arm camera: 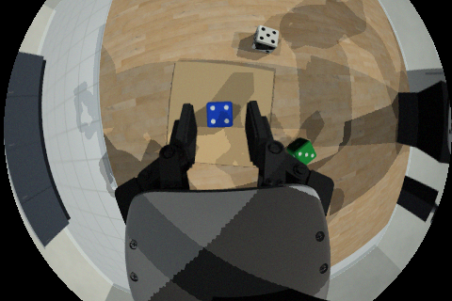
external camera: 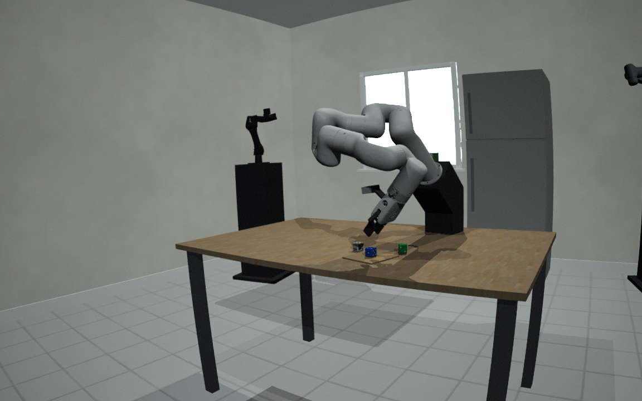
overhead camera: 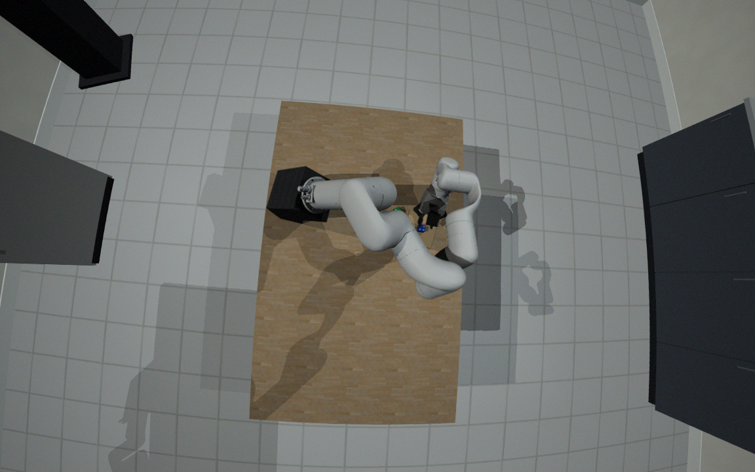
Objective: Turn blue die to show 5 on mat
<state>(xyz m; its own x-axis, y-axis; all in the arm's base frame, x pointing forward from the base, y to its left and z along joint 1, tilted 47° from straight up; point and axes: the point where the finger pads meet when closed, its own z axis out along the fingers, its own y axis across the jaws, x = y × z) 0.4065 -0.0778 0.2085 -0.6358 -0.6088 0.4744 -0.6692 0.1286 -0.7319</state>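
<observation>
Three dice lie on a wooden table (external camera: 463, 269) near the middle of the exterior view. A blue die (arm camera: 220, 115) rests flat on a thin tan mat (arm camera: 188, 82), at the centre of the wrist view, its upper face showing four white pips. A white die (arm camera: 266, 37) sits on bare wood beyond the mat's far edge, toward the upper right of that view. A green die (arm camera: 301, 150) lies at the right, by the mat's right edge, partly hidden behind one finger. The white arm's black gripper (external camera: 372, 229) hangs tilted above the mat, clear of the dice. Its fingers are spread partway with nothing between them; the blue die appears in the gap, lower down on the mat.
</observation>
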